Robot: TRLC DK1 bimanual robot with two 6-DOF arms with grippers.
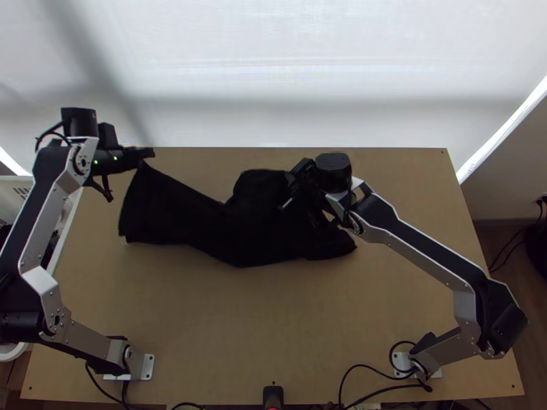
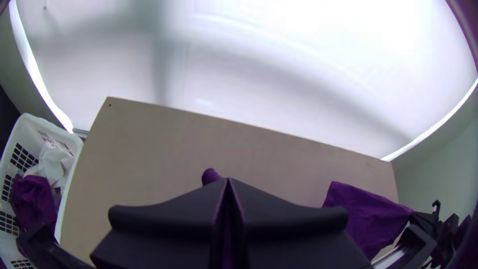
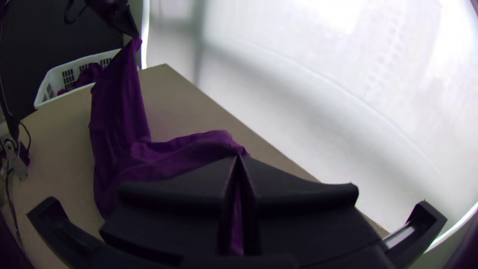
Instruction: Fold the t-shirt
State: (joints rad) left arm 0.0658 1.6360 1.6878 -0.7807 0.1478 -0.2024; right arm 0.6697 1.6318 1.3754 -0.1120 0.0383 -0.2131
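Your left gripper (image 1: pixel 148 156) pinches one end of the t-shirt (image 1: pixel 239 229), raised over the table (image 1: pixel 273 321) near its far left corner. Your right gripper (image 1: pixel 292 186) pinches more cloth beyond the table's middle, where the shirt lies bunched.

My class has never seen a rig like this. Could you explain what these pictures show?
The machine is two jointed robot arms, left and right, mounted on a wooden table. The top view looks down from above the table's near edge; the other two come from cameras on the arms' wrists.

A dark t-shirt lies unevenly across the table, its left end raised. The left gripper pinches that raised end; the right gripper grips another part. Beside the table, a white basket holds more cloth.
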